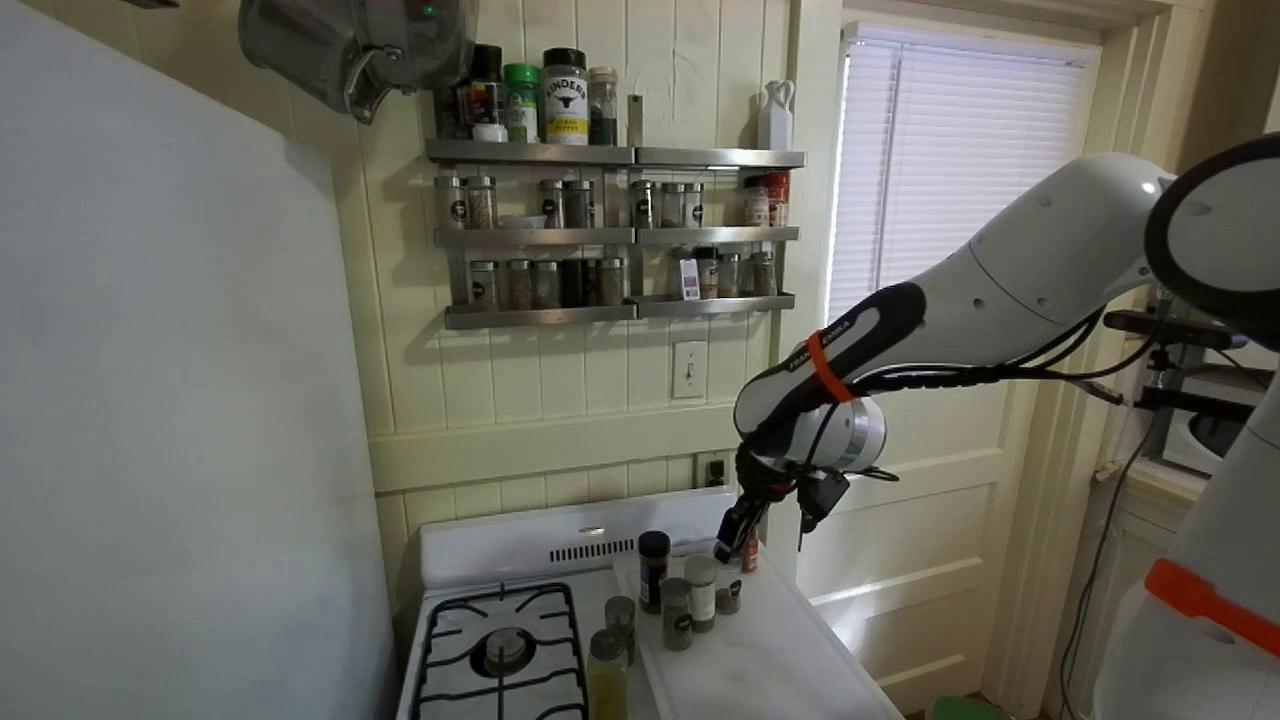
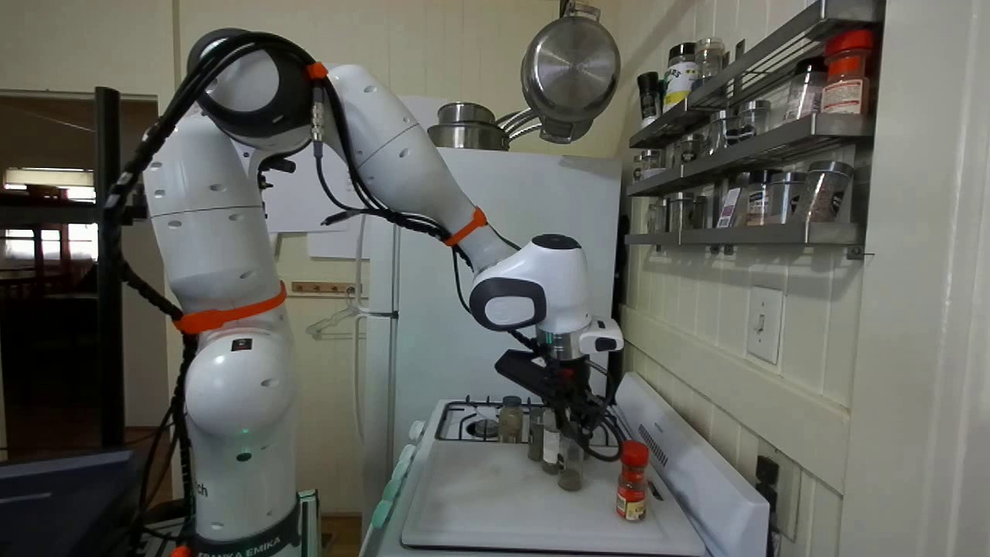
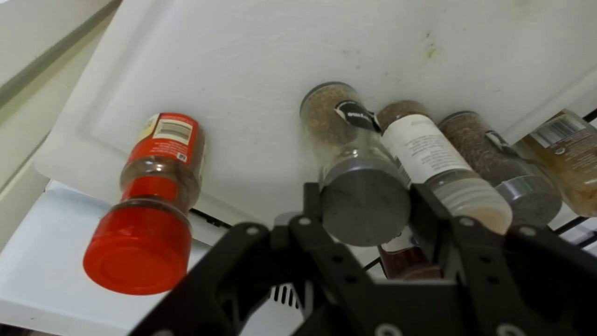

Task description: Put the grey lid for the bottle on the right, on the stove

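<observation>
Round, flat grey lid (image 3: 366, 210), dull-topped, on a clear bottle (image 3: 329, 123), tool (image 3: 367, 197) clamped on the lid

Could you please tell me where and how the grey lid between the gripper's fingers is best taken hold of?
The grey lid is probably best gripped by opposite sides of its rim, from above, as the gripper holds it: it is round and tops an upright jar. The white-labelled bottle stands close beside that jar, so coming in low from there looks harder.
</observation>
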`<state>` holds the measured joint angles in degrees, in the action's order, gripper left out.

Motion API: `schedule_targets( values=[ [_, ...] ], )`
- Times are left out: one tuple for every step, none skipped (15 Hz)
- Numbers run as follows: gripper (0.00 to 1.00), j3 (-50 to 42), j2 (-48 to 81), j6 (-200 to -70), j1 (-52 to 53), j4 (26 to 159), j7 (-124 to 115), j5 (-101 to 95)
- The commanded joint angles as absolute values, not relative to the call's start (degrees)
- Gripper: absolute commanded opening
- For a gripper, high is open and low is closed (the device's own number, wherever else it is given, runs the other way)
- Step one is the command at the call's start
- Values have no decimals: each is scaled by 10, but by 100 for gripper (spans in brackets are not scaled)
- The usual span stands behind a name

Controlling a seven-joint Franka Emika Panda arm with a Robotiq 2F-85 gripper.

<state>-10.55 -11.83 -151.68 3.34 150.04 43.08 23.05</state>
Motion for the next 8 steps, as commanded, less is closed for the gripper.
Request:
schedule_targets(
  values=[
    [31, -103, -127, -1534, 35, 1512, 434, 233],
    [30, -103, -127, -1535, 36, 1512, 434, 233],
    [30, -103, -127, -1535, 35, 1512, 434, 233],
    [30, -103, -128, -1535, 36, 1512, 434, 233],
    [29, -103, -129, -1535, 36, 1512, 434, 232],
    [29, -103, -129, -1535, 35, 1512, 433, 232],
    [25, -102, -130, -1534, 35, 1513, 432, 231],
    [25, -102, -131, -1534, 35, 1513, 432, 230]
  ],
)
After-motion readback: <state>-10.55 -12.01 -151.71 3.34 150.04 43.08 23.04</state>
